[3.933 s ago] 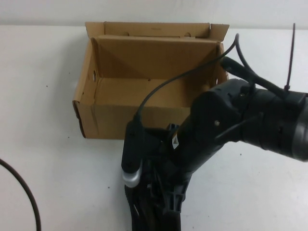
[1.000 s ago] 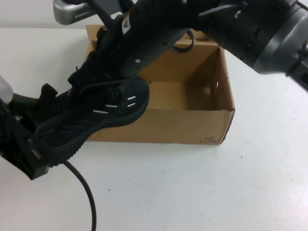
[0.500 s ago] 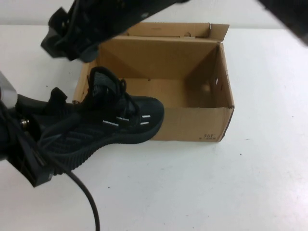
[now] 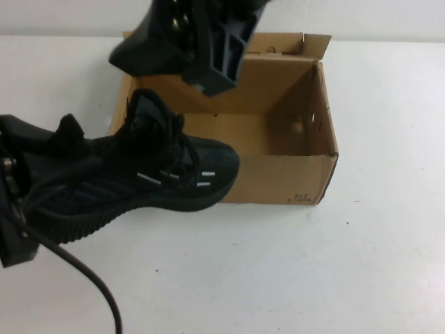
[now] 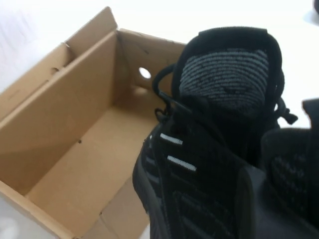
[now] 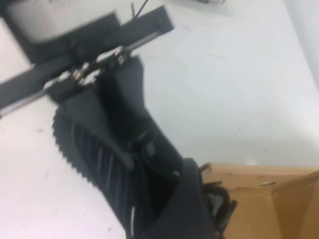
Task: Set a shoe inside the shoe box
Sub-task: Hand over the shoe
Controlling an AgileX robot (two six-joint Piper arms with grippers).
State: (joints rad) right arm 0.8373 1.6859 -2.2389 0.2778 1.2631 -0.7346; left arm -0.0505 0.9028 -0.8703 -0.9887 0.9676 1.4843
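Shoe [image 4: 139, 177] heel hidden by left tool [image 4: 28, 191]; right tool [image 4: 201, 42] cropped.

Since half a second ago the right end effector [image 4: 191, 45] is further to the right, now above the back-left part of the shoe box [image 4: 306, 177]. The shoe [image 4: 149, 177], held at the heel by the left end effector [image 4: 14, 209], sits a little higher and closer to the box, its toe over the front wall.
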